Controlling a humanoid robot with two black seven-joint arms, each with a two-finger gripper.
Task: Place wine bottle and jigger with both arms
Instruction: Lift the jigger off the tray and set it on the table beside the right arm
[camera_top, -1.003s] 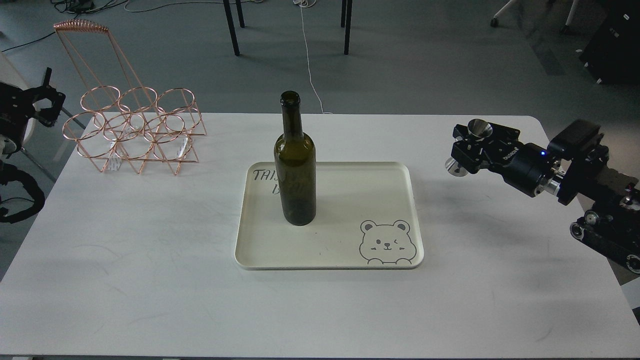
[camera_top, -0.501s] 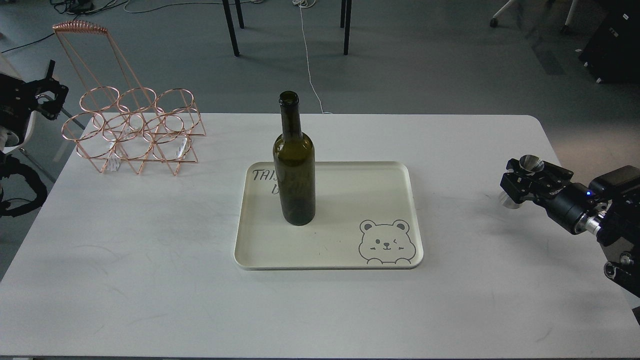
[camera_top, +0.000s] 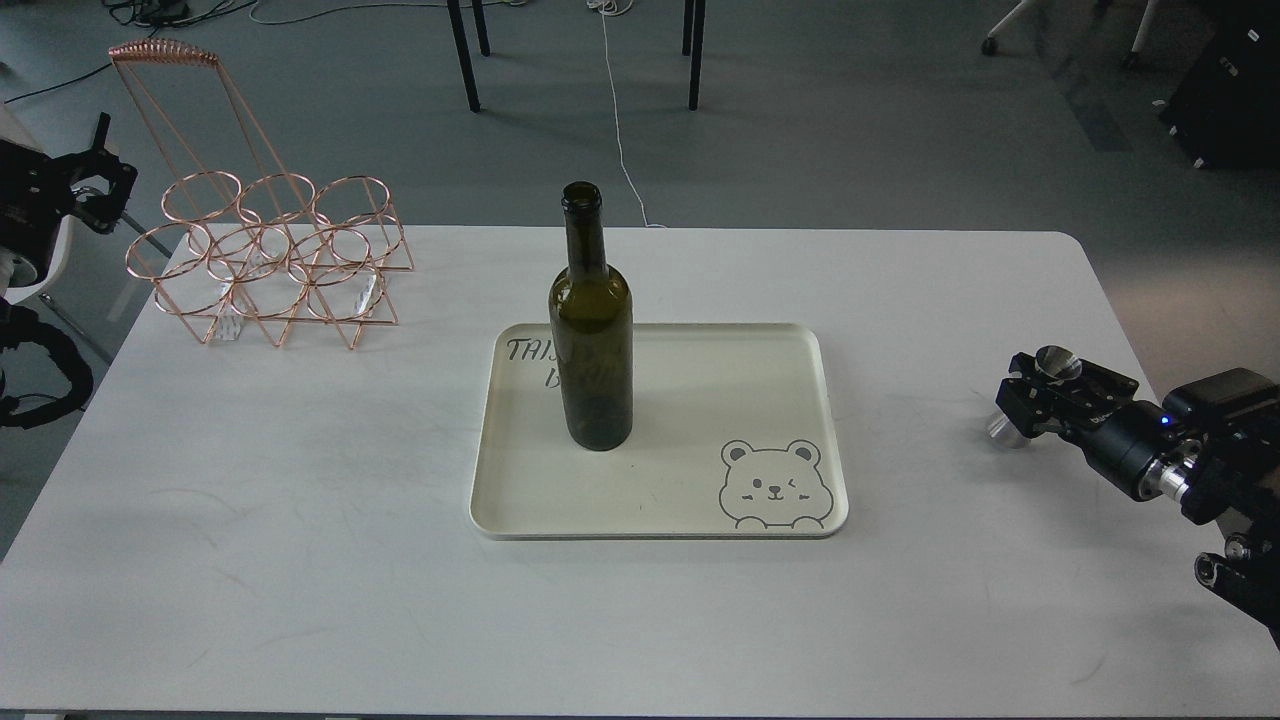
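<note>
- Right gripper (camera_top: 1022, 400) has dropped from mid-height above the table's right side to a low spot near the right edge, further from the tray (camera_top: 800, 345) than a second ago; over the last half second it moves only slightly
- Its fingers are clamped across the waist of the jigger (camera_top: 1030, 395): one steel cone shows above them, the other below. The lower cone looks to be on or just above the table (camera_top: 300, 560), though this angle does not settle contact
- Judgement: jigger is at its set-down point, release not yet done
- Wine bottle (camera_top: 592, 330) stands upright on the left half of the tray, unmoved across all three frames, so that half of the task looks finished
- Left gripper (camera_top: 90, 190) sits off the table's far-left corner, left of the copper wire rack (camera_top: 265, 260), nearly still since a second ago; small and dark, so cannot tell whether the fingers are apart or together
- Surface: white tabletop, faint scuffs; cream tray with a bear drawing
- Room: grey floor, cables, dark furniture legs beyond the far edge
</note>
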